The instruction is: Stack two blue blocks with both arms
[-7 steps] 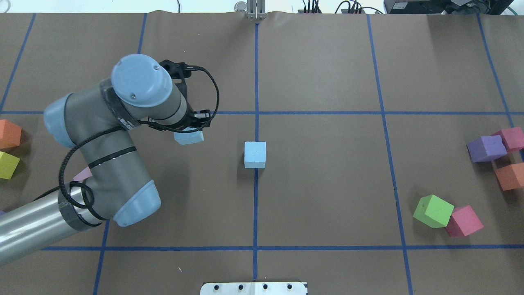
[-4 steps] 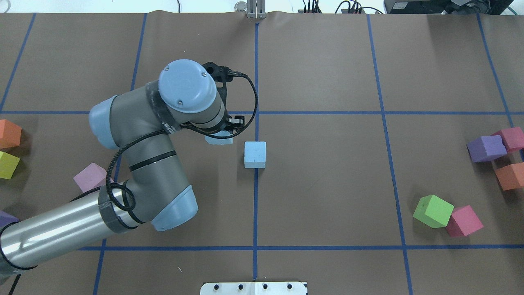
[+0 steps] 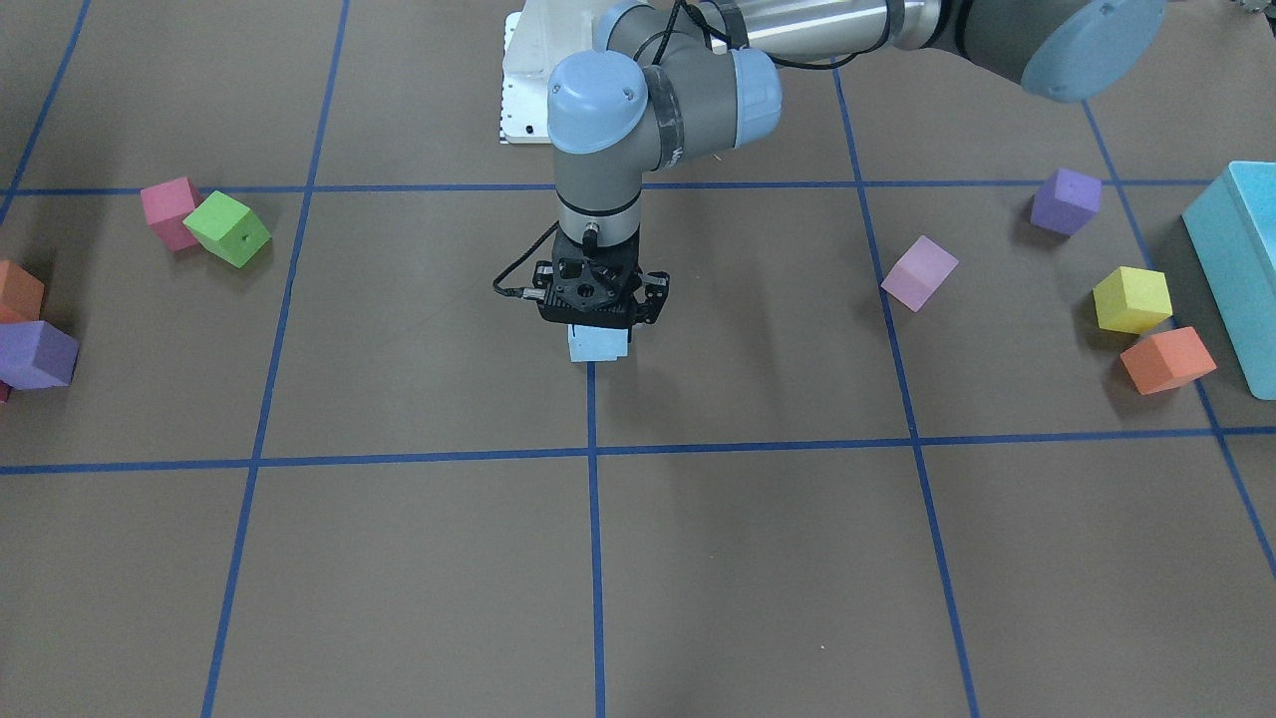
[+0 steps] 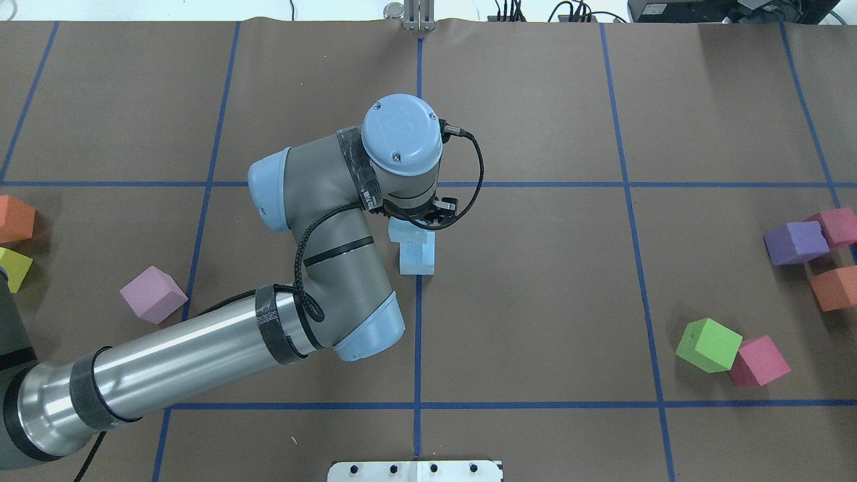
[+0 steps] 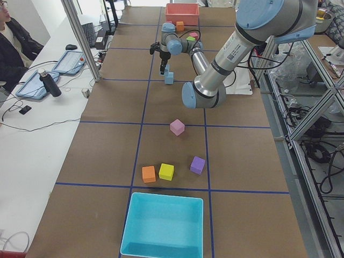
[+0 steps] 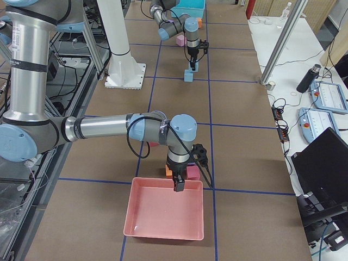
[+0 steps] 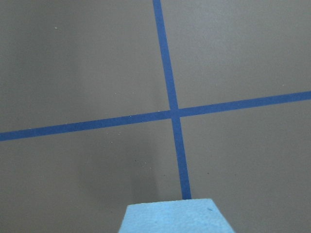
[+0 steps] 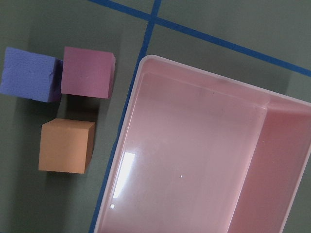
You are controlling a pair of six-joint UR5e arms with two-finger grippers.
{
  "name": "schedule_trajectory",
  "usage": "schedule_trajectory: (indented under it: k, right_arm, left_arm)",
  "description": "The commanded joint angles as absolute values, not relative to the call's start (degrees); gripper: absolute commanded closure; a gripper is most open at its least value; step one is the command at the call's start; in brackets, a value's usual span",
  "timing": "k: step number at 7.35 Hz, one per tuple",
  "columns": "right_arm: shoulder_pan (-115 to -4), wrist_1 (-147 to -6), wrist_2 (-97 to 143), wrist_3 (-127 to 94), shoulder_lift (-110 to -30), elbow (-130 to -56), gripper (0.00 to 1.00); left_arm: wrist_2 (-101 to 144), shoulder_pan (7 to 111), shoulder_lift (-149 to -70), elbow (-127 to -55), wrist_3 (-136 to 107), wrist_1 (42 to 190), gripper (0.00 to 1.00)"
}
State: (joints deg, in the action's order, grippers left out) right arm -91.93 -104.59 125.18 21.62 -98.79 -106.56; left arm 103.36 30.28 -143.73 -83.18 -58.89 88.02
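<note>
At centre frame of the overhead view, the robot's left gripper (image 3: 598, 321) is clenched on a small sky-blue foam cube (image 4: 404, 230). It holds the cube in the air just above its twin and, it appears, slightly toward upper left of it. The twin, a second sky-blue foam cube (image 4: 418, 260), rests square on the blue tape line (image 4: 418, 335). Release from this offset would likely catch only an edge and tumble the light foam, and a hard descent could shove the lower cube aside. Both cubes look matte, faintly pitted, sharp-cornered and equal in size. Far off, the right gripper (image 6: 180, 184) hangs over a pink plastic tray (image 6: 157, 212); whether it is released or clenched cannot be told.
</note>
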Motion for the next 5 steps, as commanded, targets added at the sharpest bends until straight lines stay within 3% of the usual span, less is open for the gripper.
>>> schedule_trajectory:
  k: [1,5]
  right_arm:
    - [-91.9,-104.6,125.2,21.6,-98.8,-106.5,0.00]
    - [-91.9,-104.6,125.2,21.6,-98.8,-106.5,0.00]
  left_arm:
    - [105.1,29.8,-143.8,-83.3,-58.8,87.7,0.90]
    - [105.1,29.4,-143.6,-83.2,-59.2,87.7,0.83]
